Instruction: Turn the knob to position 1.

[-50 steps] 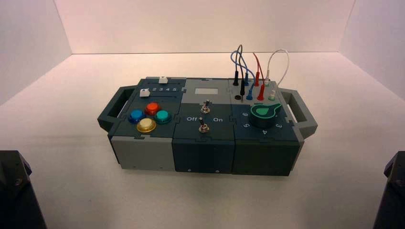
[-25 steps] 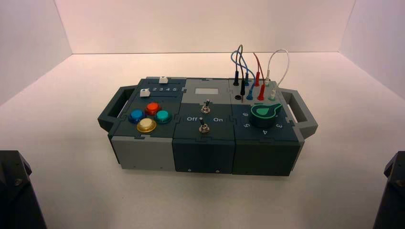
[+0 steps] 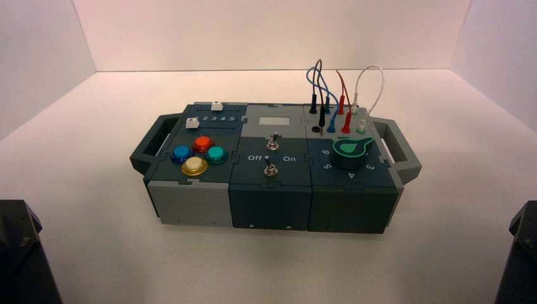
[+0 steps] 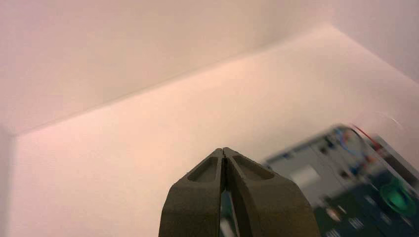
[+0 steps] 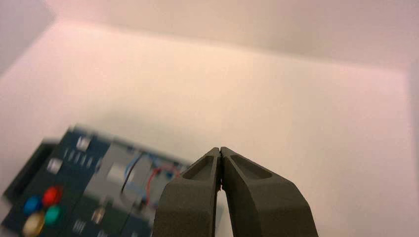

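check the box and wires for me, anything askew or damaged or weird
Nothing looks clearly damaged or spilled. The one oddity is at the box's far right: a black plug seems to stand proud of the panel beside a dark round socket, its thin tip showing, so it may not be pushed in.

glossy translucent buttons (image 3: 199, 156), matt dark box (image 3: 269, 208)

You have a robot test cell, likely in a lab: plain pale walls (image 3: 272, 35) enclose a pale tabletop (image 3: 266, 266), and on it sits a box (image 3: 272, 202) of buttons, switches and plugged wires, with a robot arm (image 3: 22, 253) at either side of your view.
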Robot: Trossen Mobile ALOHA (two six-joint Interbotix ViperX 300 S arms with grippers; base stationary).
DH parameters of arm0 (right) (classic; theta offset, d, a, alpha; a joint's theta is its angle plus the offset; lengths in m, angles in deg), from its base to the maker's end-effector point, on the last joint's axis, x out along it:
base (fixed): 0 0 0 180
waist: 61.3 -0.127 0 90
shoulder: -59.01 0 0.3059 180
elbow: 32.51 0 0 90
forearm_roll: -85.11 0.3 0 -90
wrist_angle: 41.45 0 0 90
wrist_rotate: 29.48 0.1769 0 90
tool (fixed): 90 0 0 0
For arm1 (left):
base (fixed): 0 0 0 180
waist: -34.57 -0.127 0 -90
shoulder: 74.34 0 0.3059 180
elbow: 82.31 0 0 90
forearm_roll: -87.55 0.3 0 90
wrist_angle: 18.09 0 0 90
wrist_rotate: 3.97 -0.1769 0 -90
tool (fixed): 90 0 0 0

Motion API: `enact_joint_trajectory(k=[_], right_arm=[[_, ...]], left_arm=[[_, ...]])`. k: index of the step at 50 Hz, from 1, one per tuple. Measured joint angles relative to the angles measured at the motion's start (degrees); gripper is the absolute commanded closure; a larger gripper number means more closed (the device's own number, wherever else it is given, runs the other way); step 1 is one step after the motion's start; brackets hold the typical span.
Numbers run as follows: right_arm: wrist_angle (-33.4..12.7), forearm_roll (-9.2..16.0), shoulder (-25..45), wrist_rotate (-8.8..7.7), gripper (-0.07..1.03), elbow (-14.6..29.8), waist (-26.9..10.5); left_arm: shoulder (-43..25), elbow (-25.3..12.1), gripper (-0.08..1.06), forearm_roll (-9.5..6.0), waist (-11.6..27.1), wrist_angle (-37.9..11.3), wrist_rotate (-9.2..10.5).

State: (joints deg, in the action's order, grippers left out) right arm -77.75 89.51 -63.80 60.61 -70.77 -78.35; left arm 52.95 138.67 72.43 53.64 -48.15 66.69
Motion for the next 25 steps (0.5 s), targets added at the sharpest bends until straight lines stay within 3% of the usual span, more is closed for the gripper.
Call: enact_joint_trajectory(k=[14, 25], right_arm=[[-7.73, 2.37, 1.85, 0.00, 0.98, 1.23, -0.44], [-16.61, 3.52, 5.80, 0.62, 0.98, 2.81, -0.62]], left_arm=[[-8.96, -4.57, 1.01, -0.97, 5.62, -6.42, 0.00], [-16.08, -8.70, 1.01, -4.39, 9.32, -11.16, -0.09]])
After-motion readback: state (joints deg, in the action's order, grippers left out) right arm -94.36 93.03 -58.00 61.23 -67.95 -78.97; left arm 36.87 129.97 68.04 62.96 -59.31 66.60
